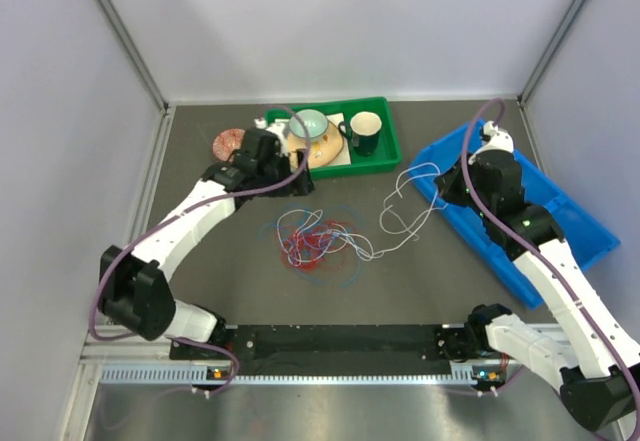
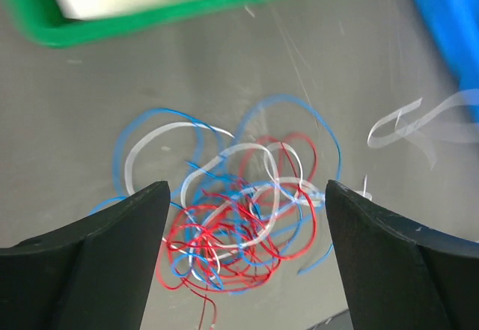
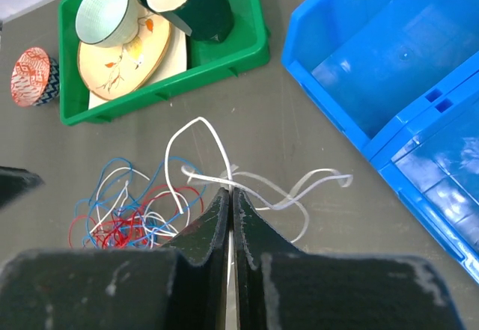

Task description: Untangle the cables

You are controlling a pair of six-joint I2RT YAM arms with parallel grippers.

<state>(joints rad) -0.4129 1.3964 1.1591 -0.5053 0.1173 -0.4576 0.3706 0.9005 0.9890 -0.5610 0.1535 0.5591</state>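
Across your dark table (image 1: pixel 450 271), the blue bin (image 1: pixel 560 211) sits at the right and the green tray (image 1: pixel 385 151) at the back. In front of the tray lies the tangle (image 1: pixel 315 241). Your left gripper (image 2: pixel 247 186) hangs over it, released, jaws spread wide and empty. Your right gripper (image 3: pixel 228 191) is clenched, apparently pinching the white cable (image 3: pixel 198 119), whose loops trail toward the bin. The red cable (image 2: pixel 224 266) and blue cable (image 2: pixel 281 98) lie knotted together with the white one's other end. You look to be mid-separation. Next, pin the knot with the left and draw the white strand out slowly.
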